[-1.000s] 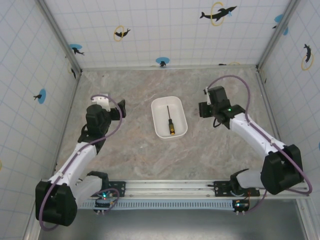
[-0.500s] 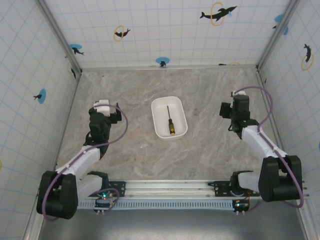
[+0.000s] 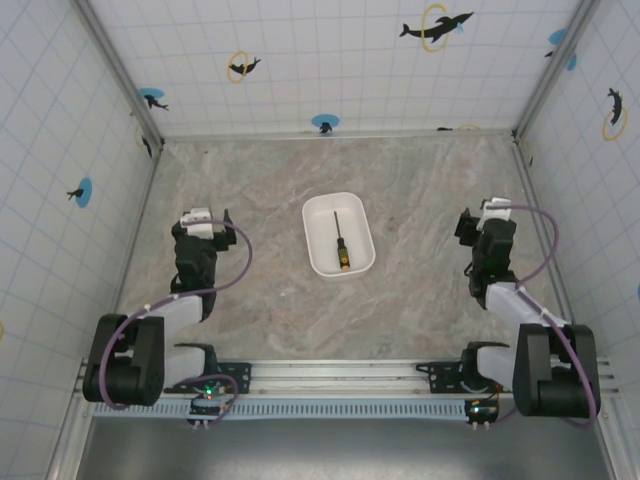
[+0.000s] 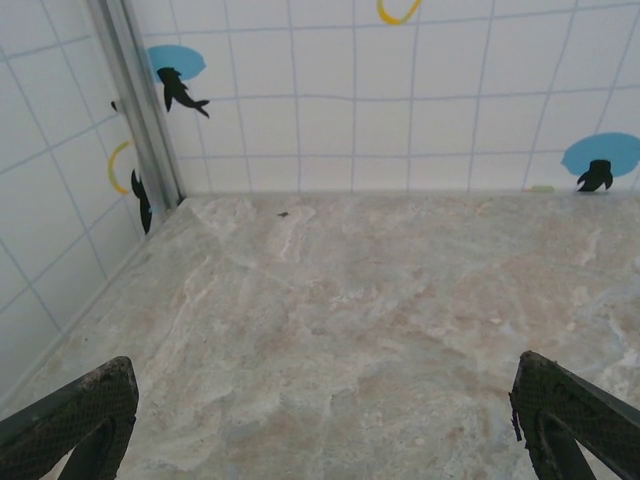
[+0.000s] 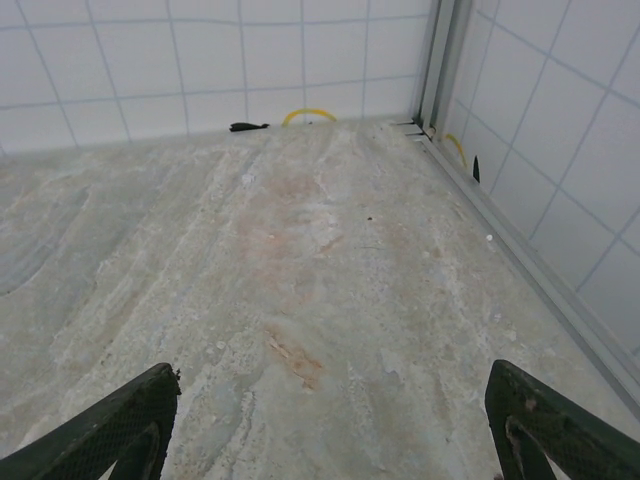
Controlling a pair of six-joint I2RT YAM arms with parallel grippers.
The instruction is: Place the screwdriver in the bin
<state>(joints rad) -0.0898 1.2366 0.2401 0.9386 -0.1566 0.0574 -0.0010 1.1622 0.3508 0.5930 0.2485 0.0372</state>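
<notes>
The screwdriver [image 3: 341, 244] lies lengthwise inside the white bin [image 3: 322, 261] at the table's middle, its orange-yellow and black handle toward the near end and its thin shaft pointing away. My left gripper [image 3: 203, 222] is pulled back at the left, well clear of the bin, its jaws wide open and empty [image 4: 320, 440]. My right gripper [image 3: 491, 216] is pulled back at the right, also open and empty [image 5: 330, 440]. Both wrist views look over bare marble floor toward the tiled walls.
Tiled walls with dolphin stickers enclose the marble table [image 3: 400, 180] on three sides. Metal corner posts [image 4: 140, 100] [image 5: 440, 60] stand at the back corners. A metal rail [image 3: 340, 375] runs along the near edge between the arm bases.
Both arms have drawn back toward their bases, the left gripper moving leftward and nearer, the right moving rightward. The screwdriver and bin have stayed still.
</notes>
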